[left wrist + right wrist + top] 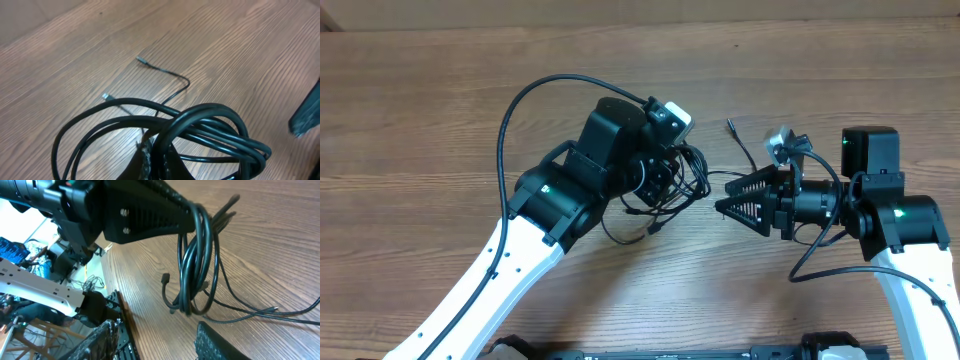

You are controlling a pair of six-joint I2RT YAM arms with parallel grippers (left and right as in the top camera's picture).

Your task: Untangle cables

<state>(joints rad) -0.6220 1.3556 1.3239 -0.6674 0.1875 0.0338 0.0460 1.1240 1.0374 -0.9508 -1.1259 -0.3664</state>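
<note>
The cables [670,190] are a bundle of thin black cords, coiled and tangled in the middle of the table. My left gripper [668,172] is shut on the bundle and holds it lifted; in the left wrist view the loops [200,132] hang round its fingers [155,160]. Loose ends with small plugs [141,60] lie on the wood. My right gripper [732,195] is open and empty, just right of the bundle, fingers pointing at it. In the right wrist view the coil [197,265] hangs ahead of its fingers [160,345].
A loose cable end [732,128] trails toward the back, near the right wrist camera. Thick black arm cables [810,265] loop over the left arm [520,110] and over the right arm. The wooden table [440,80] extends on all sides.
</note>
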